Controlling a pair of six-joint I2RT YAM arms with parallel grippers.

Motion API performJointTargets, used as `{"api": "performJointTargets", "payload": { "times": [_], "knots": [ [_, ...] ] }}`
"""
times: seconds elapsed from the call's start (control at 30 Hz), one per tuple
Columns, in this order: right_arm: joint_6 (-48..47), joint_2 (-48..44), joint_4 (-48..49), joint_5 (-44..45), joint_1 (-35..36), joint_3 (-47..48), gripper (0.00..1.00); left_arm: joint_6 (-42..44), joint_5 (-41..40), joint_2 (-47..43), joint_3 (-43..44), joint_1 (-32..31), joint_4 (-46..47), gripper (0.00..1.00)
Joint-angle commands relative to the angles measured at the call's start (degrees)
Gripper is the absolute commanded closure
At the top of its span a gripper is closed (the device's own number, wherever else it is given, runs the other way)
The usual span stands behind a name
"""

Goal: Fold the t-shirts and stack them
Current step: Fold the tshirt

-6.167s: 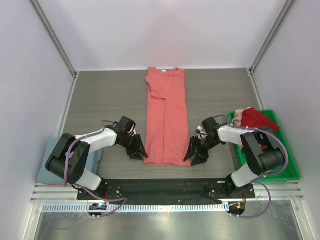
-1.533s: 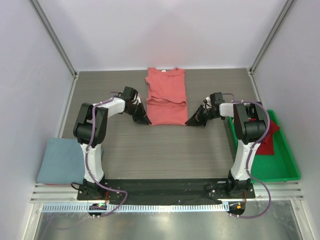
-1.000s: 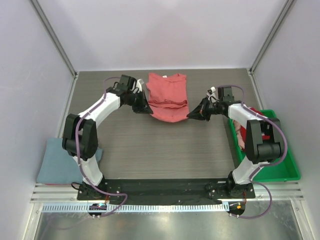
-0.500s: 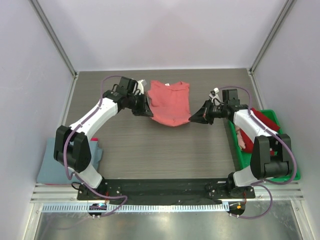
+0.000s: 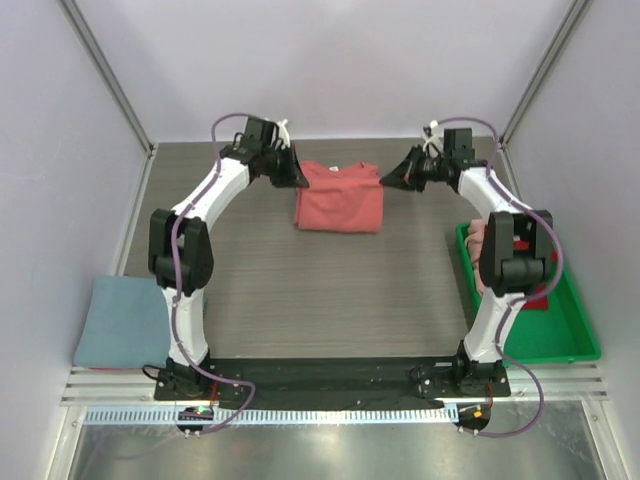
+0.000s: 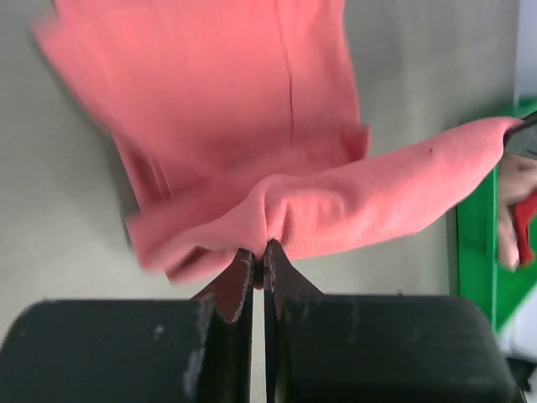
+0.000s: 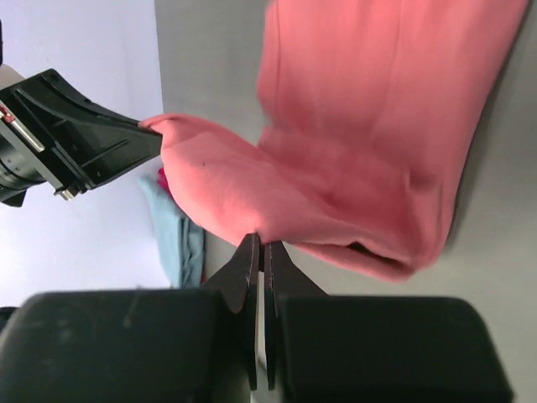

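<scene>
Left gripper (image 6: 258, 252): the two dark fingers are pressed together with only a sliver between them. They pinch a fold of the plain salmon-red cloth t-shirt (image 5: 340, 200) at their tips. Right gripper (image 7: 260, 245): same, fingers squeezed together and nipping the same shirt's edge. From the top camera I see both grippers at the far end of the dark grey wood-grain table (image 5: 300, 290), left one at the shirt's far-left corner, right one at its far-right corner. The pinched edge runs as a raised band from one gripper to the other, and in my right wrist view the left gripper's tip shows at the far end of that band. The rest of the shirt lies doubled over on the table below the band, at the far middle, well apart from the arm bases.

Counts:
- Two arms, two grippers, both on the one shirt.
- One salmon-red shirt.
- One dusty grey-blue cloth t-shirt (image 5: 120, 320), folded flat at the near-left edge of the table, lying on a red cloth.
- One darker red cloth t-shirt (image 5: 537, 297), bunched in the green plastic tray (image 5: 560, 345) at the right and partly hidden by the right arm.
- A paler pink bit of cloth shows at the tray's far end; I can't tell if it's a separate item.
- One tray.
</scene>
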Motion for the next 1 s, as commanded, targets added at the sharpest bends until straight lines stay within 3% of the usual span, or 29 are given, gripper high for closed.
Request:
{"api": "performJointTargets", "payload": {
  "times": [0.0,0.07,0.1,0.13,0.17,0.2,0.27,0.33,0.43,0.63,0.8,0.97],
  "knots": [
    [-2.8,9.0,5.2,1.5,-0.8,14.0,0.98,4.2,-2.0,5.7,12.0,1.5,3.8,1.0],
    [-1.9,15.2,6.2,1.7,-0.8,24.3,0.96,6.2,-3.6,12.8,20.7,2.0,4.3,0.98],
    [-1.2,17.7,7.2,2.1,-0.6,27.1,0.91,7.2,-4.3,15.2,23.4,2.1,4.8,0.83],
    [-0.4,22.8,8.1,3.1,-0.5,31.5,0.79,8.9,-7.5,17.2,27.7,2.2,5.3,0.72],
    [-0.2,24.6,9.3,3.7,-0.2,33.4,0.49,9.6,-9.5,20.3,29.4,2.2,5.9,0.61],
    [-0.5,26.2,10.0,4.1,0.2,35.2,0.42,10.1,-12.1,21.2,30.6,2.2,7.9,0.5],
    [-3.0,28.4,11.2,3.9,0.8,39.4,0.35,10.5,-19.0,22.0,32.8,2.1,9.3,0.48],
    [-6.7,27.3,11.2,3.7,0.7,41.3,0.34,10.5,-22.7,20.6,32.2,2.0,10.4,0.41],
    [-9.4,24.6,10.0,1.9,0.6,38.7,0.34,9.5,-23.7,17.6,28.0,2.5,9.4,0.39],
    [-8.3,20.6,9.6,-1.5,1.9,30.2,0.36,9.3,-9.4,18.0,22.8,4.3,3.5,0.35],
    [-12.5,23.0,5.3,2.9,1.9,31.4,0.37,3.0,6.1,18.3,15.7,6.1,5.4,0.36],
    [-14.4,26.9,3.5,3.7,2.2,35.1,0.39,1.1,6.9,20.0,14.0,7.6,7.4,0.37]
  ]
}}
